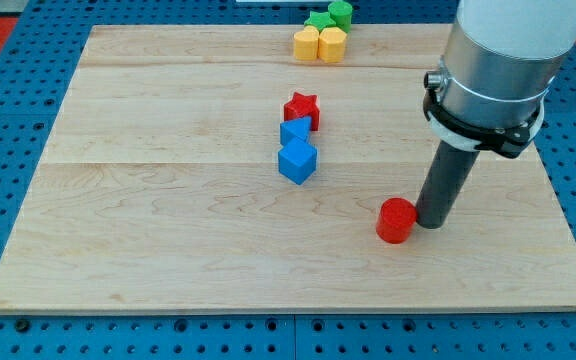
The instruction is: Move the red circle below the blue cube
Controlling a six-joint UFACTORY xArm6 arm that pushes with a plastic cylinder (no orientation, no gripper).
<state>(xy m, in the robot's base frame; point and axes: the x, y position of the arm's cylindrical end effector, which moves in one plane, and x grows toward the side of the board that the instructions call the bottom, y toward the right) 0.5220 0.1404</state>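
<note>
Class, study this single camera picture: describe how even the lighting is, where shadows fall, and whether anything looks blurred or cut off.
Camera view: lighting is soft and even over the pale wooden board, no glare; only faint shadows hug the red round block and the blue cube; my tip sits sharp against the red block's right side; the grey arm body is cropped by the view's top.
</note>
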